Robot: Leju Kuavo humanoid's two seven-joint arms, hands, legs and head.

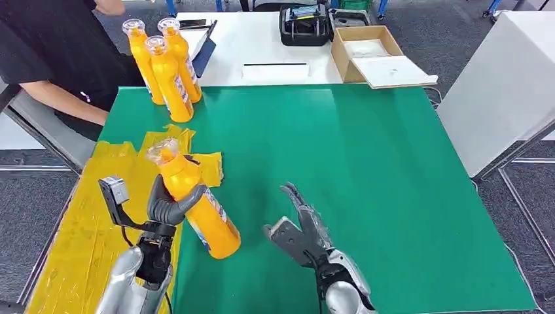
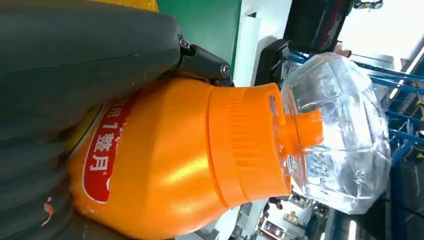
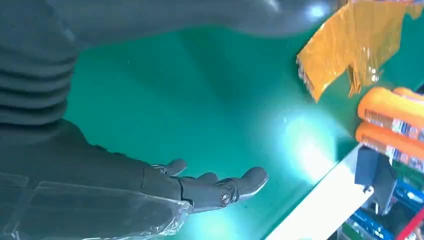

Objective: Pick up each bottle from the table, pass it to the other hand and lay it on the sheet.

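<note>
Left robot hand (image 1: 169,208) gripped the bottle (image 1: 196,203) around its upper body, lower left of frame, tilted with the clear cap toward the sheet (image 1: 85,229) and the base over the green table (image 1: 366,163); right robot hand (image 1: 302,226) was open and empty at lower centre, fingers spread, near the bottle but apart from it. Three more bottles (image 1: 163,65) stood upright together at upper left. Judging by looks, the bottle was rigid smooth plastic, probably slick and bottom-heavy if full, so the right hand should take the lower labelled body, not the thin clear cap (image 2: 335,130).
</note>
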